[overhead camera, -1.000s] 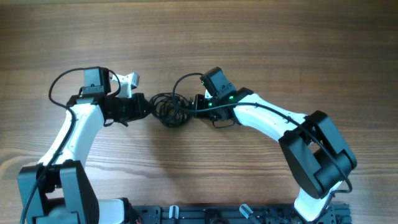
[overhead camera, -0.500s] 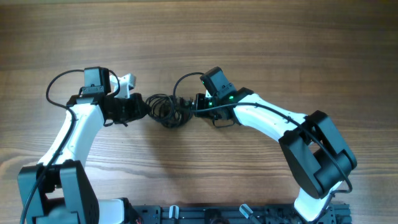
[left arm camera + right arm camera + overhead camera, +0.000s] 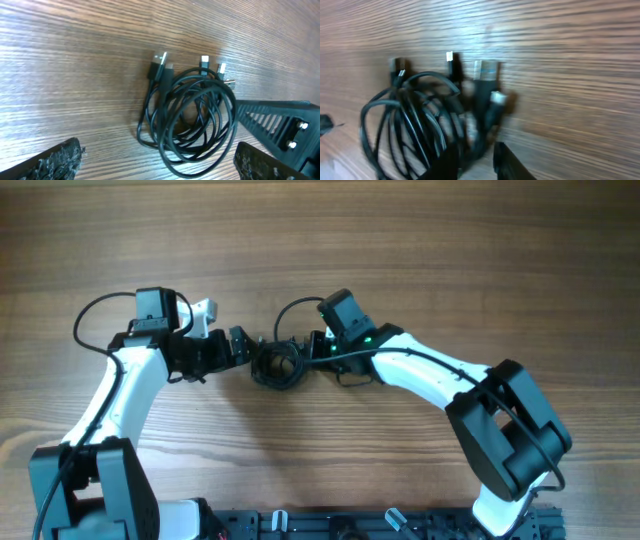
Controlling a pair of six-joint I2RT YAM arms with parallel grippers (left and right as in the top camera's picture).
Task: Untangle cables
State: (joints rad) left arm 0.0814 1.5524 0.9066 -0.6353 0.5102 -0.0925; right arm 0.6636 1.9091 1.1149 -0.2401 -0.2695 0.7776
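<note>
I am working over a brown, wood-grained table [image 3: 320, 240]; the cables [image 3: 278, 363], thin glossy black cords looped into a coil with small metal-tipped plugs, are lying at mid-frame in the overhead view. My left gripper [image 3: 240, 348] is gaping wide just left of the coil, while my right gripper [image 3: 308, 352] is pinching the coil's right edge.

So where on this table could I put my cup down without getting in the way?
The whole far strip of table beyond the left arm and right arm is bare wood, and so is the near patch between them. The middle is crowded: the cables lie bunched between the left tool and the right tool.
</note>
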